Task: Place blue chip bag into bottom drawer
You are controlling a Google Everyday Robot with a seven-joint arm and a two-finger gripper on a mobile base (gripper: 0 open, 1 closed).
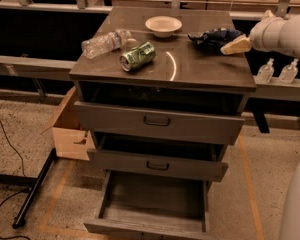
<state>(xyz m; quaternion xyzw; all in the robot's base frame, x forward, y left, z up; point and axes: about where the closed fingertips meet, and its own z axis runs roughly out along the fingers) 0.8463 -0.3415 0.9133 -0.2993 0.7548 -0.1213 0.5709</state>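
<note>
Cream gripper [236, 45] at right edge of blue chip bag [210, 36] on desk [190, 66]; its opening cannot be told; bottom drawer [155, 199] open.

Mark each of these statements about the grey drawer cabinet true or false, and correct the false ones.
1. The crumpled dark blue chip bag lies on the cabinet top. True.
2. The wide grey bottom drawer is pushed shut. False: it stands pulled open.
3. The green soda can stands upright. False: it lies on its side.
4. The cream-coloured gripper is at the edge of the blue chip bag, over the cabinet top. True.
5. The clear plastic bottle lies to the right of the round white bowl in the picture. False: it lies to the bowl's left, beside the can.
</note>
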